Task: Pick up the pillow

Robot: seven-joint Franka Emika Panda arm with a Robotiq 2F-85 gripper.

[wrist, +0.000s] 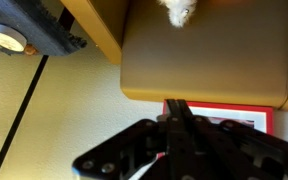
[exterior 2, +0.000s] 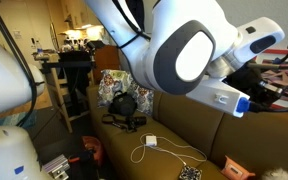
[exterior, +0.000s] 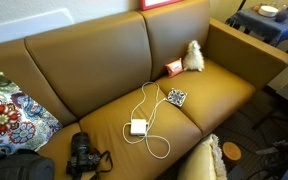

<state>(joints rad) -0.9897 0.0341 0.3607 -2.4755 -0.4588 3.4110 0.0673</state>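
Observation:
The pillow (exterior: 206,160) is cream-white with a fringed edge. It shows only at the bottom of an exterior view, in front of the brown sofa (exterior: 104,60), and the frame edge cuts it off. My gripper (wrist: 177,104) shows in the wrist view with its two fingers nearly closed. It points at the top of the sofa back (wrist: 204,60) and a red-framed picture (wrist: 224,110) on the wall. The pillow does not show in the wrist view. The robot arm (exterior 2: 189,50) fills the foreground of an exterior view.
On the sofa seat lie a black camera (exterior: 81,155), a white charger with cable (exterior: 139,127), a small patterned square (exterior: 176,97), an orange item (exterior: 173,67) and a white fluffy toy (exterior: 192,55). A floral pillow (exterior: 4,110) leans at one end. A blue-covered table (exterior: 269,22) stands beyond the armrest.

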